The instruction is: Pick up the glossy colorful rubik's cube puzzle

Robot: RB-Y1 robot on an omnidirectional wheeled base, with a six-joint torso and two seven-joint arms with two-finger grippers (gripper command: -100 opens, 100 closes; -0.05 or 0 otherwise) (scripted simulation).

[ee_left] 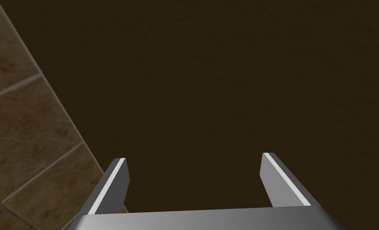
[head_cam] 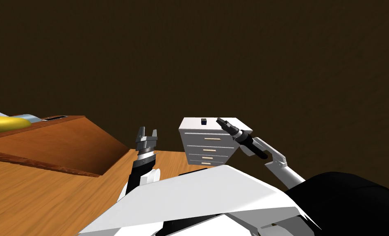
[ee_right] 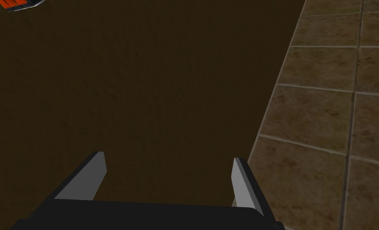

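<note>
Nothing picked up yet. The cube sits on top of the white drawer cabinet, near the back of the top and toward its middle. In the head view it reads as a small dark block and we can't make out its colours there.

The right gripper is extended over the cabinet top, just beside the cube on our right and not touching it. In the right wrist view its fingers are spread wide with nothing between them, and they point mostly at a dark brown flat surface. An orange-red patch with a dark edge shows far off to one side of the fingers. It is probably a corner of the cube, but we can't be sure. So the hand does not look lined up on the cube.

The left gripper stands upright, well apart from the cabinet and near the wooden unit. It is also spread and empty, and looks idle.

Our judgement is that the reach is largely done but the grasp has not started. What is left is to swing the right hand so the cube sits between the fingers, close on its sides, then lift. The cube is small, so a skewed approach could nudge it.
</note>
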